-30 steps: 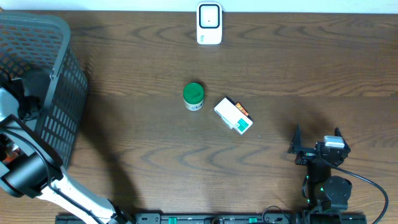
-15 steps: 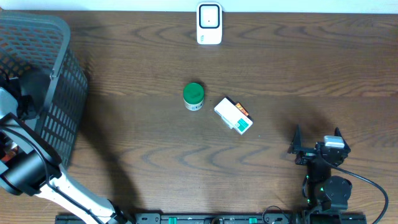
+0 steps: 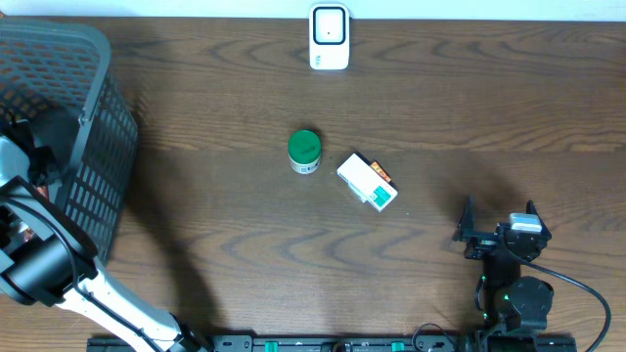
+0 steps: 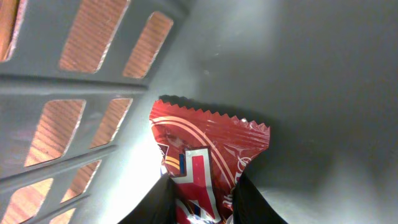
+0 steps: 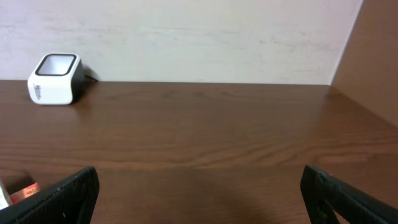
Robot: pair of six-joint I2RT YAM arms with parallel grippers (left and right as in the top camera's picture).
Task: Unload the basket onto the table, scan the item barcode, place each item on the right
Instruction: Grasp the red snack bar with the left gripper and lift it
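Soft even light, faint shadows, glare beside wrapper [image 4: 211, 152]

table [image 3: 245, 254]: dark wood grain, smooth, low sheen. basket [image 3: 93, 127]: grey moulded plastic lattice, matt. wrapper [image 4: 211, 149]: red glossy film, crinkled, zigzag-cut edge. scanner [image 3: 330, 37]: smooth white plastic, slight gloss. box [image 3: 367, 182]: printed card, looks matt. jar lid [image 3: 304, 146]: green plastic, smooth. wall [image 5: 186, 37]: off-white, matt, faintly mottled.

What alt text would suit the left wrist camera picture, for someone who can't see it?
A red snack packet with a zigzag top edge is pinched between the dark fingers of the left gripper. Behind it are the smooth floor and slotted side of a grey basket, with brown wood showing through the slots.
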